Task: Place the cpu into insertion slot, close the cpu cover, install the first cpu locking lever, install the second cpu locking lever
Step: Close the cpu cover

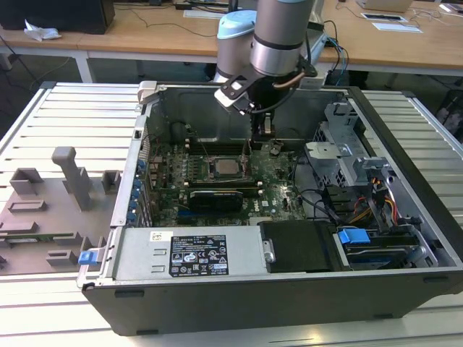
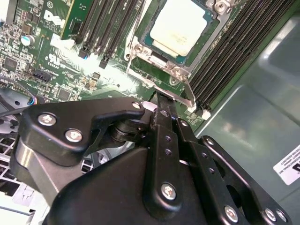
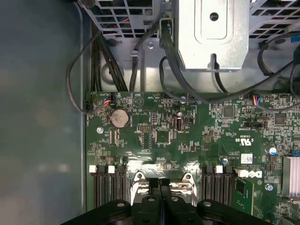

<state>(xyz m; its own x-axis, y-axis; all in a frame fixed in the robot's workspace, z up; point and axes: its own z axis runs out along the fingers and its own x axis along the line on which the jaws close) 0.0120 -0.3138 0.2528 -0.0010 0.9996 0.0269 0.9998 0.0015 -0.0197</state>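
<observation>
The cpu (image 2: 180, 28), with its dull silver top, lies in the insertion slot, which is hidden under it. In the exterior view the cpu (image 1: 228, 168) sits mid-board inside the open case. The cpu cover (image 2: 151, 52), a silvery frame, stands open beside the chip. A thin metal locking lever (image 2: 187, 91) runs along the socket's edge. My gripper (image 2: 158, 97) is shut, its black fingers together, with the tip right at the raised cover's edge. Two lever ends (image 3: 139, 177) (image 3: 186, 177) flank my gripper (image 3: 160, 182). In the exterior view my gripper (image 1: 264, 134) hangs just to the right of the socket.
Black memory slots (image 2: 229, 42) flank the socket. A long black card (image 1: 215, 199) lies in front of it. A power supply (image 1: 195, 253) fills the case front, and a drive cage (image 1: 340, 155) with cables stands on the exterior view's right. A grey fixture tray (image 1: 51, 210) sits outside the case.
</observation>
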